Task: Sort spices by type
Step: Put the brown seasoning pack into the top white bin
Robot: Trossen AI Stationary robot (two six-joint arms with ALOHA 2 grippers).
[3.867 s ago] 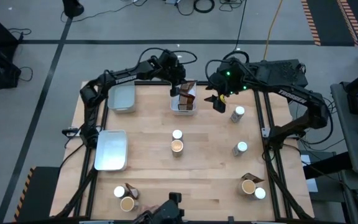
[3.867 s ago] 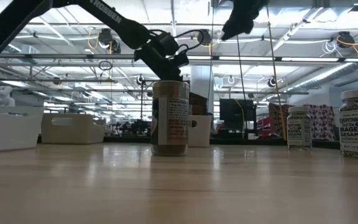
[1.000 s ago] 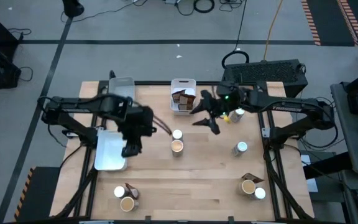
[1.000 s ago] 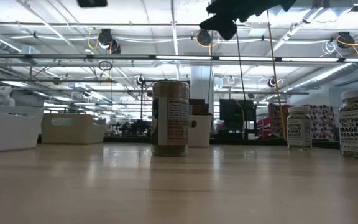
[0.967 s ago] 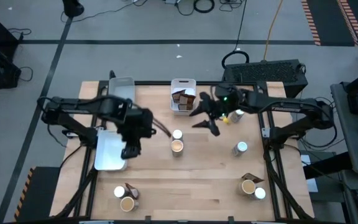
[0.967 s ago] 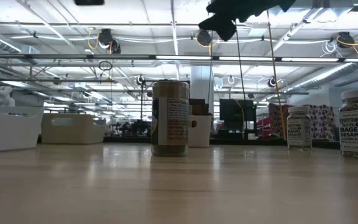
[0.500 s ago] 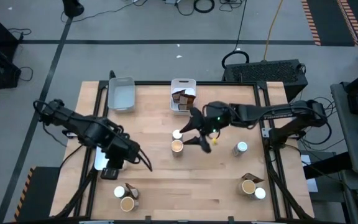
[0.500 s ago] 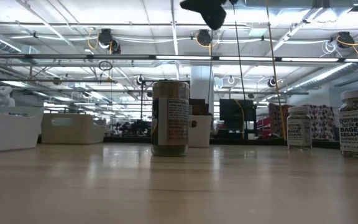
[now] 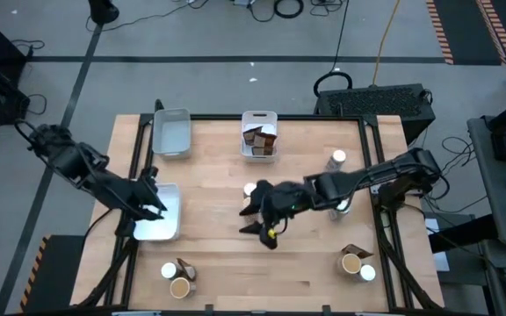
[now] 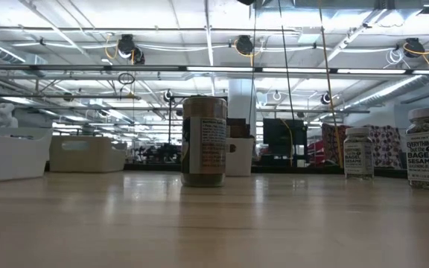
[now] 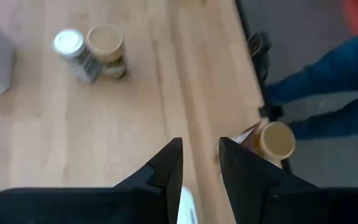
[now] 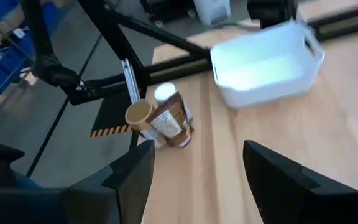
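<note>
Two jars stand at the table's middle: a white-topped jar [image 9: 249,188] and a tan-topped jar [image 10: 204,140], which my right gripper [image 9: 257,219] hides from above. That gripper hovers over them, open and empty. A tan jar [image 12: 138,115], a white-topped jar [image 12: 165,93] and a brown packet [image 12: 169,121] stand grouped at the near-left corner. Another such group [image 9: 354,262] stands near-right. More white-topped jars [image 9: 336,159] stand on the right. Brown packets lie in the far middle tray [image 9: 259,140]. My left gripper [image 9: 152,197] hangs open over the left tray [image 9: 158,224].
An empty white tray [image 9: 172,133] sits at the far-left corner. Black frame rails run along the table's edges. A person's blue-clad leg [image 11: 328,81] shows beyond the near edge. Bare wood lies between the middle jars and the near corner groups.
My right gripper has swept from beside the far middle tray toward the near edge, to above the two middle jars, staying open. My left gripper went toward the near-left corner, then drew back over the left tray. A brown packet has gone from my left gripper into the far middle tray.
</note>
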